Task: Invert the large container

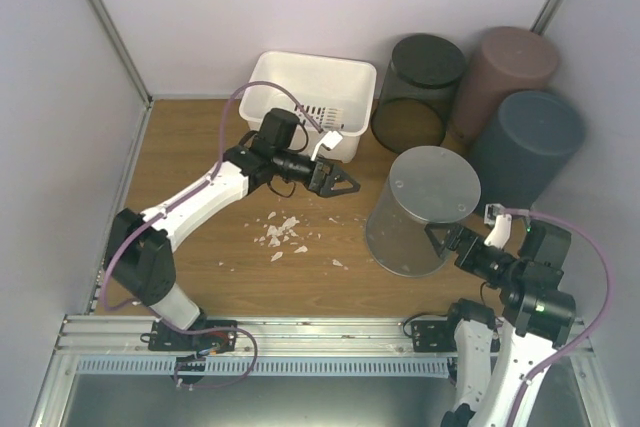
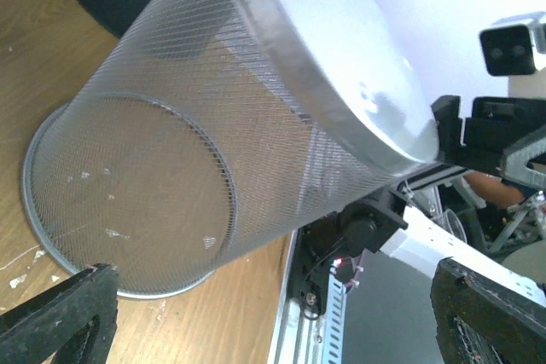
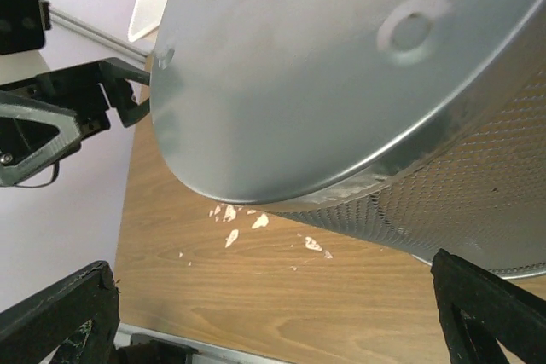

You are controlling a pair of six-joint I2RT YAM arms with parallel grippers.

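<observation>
Silver mesh bin point(image 1: 420, 212) stands rim-down, solid base up: flip looks done; left gripper point(image 1: 343, 184), right gripper point(image 1: 440, 240) both released, empty

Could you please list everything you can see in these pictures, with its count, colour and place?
mesh bin: one, silver, front right of the table, solid base up
tub: one, white, back centre
black bin: one, black mesh, back right, beside the tub
brown bin: one, brown, back right corner
grey bin: one, dark grey, right edge, behind the mesh bin
scraps: several, white, middle of the table
table: one, brown wood, under everything
left arm: one, white and black, reaching to the table's middle, jaws open, empty
right arm: one, white and black, front right, jaws open beside the mesh bin
</observation>
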